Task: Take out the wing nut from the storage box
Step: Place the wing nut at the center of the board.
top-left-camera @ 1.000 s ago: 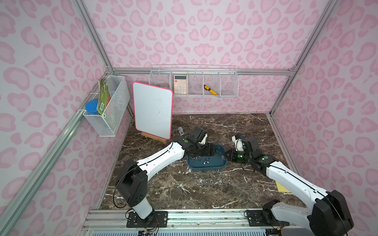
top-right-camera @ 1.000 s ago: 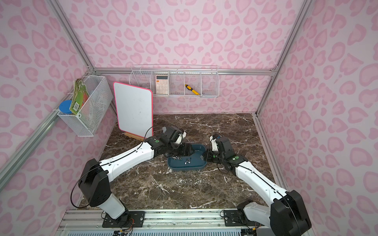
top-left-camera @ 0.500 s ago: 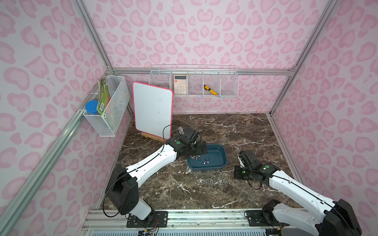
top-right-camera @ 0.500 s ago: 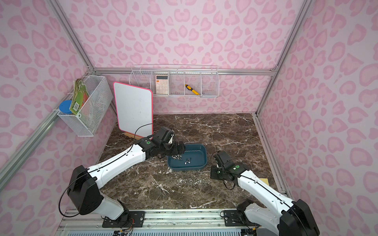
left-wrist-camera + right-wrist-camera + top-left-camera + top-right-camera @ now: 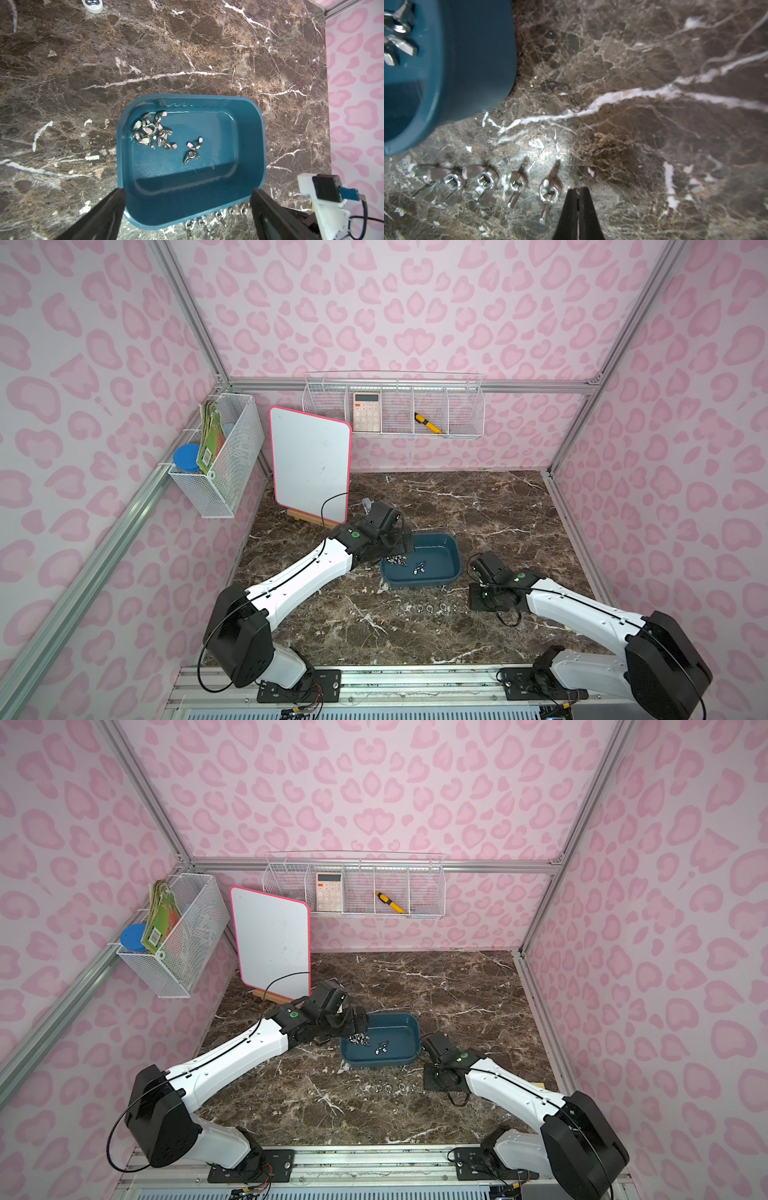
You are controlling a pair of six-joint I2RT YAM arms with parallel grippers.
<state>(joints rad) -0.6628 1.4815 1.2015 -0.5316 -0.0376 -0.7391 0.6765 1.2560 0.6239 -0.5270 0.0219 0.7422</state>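
The storage box (image 5: 446, 560) (image 5: 405, 1038) is a teal tub in mid table, also in the left wrist view (image 5: 247, 145) and the right wrist view (image 5: 471, 52). Inside lie a cluster of silver wing nuts (image 5: 150, 131) (image 5: 395, 560) and two loose ones (image 5: 192, 150). My left gripper (image 5: 188, 193) (image 5: 405, 545) hangs open over the box's left end, holding nothing. Several wing nuts (image 5: 483, 184) (image 5: 440, 608) (image 5: 399, 1088) lie in a row on the marble in front of the box. My right gripper (image 5: 578, 189) (image 5: 473, 602) is shut on a wing nut, tips just beside the row's right-end wing nut (image 5: 548, 193).
A pink-framed whiteboard (image 5: 309, 470) stands on a wooden easel behind the left arm. White wire baskets hang on the back wall (image 5: 395, 410), holding a calculator and a yellow tool, and on the left wall (image 5: 220, 464). A small white object (image 5: 92, 5) lies behind the box.
My right gripper left the box's right side and came down to the front, at the right end of the wing nut row. My left gripper shifted over the box's left end and opened wider.
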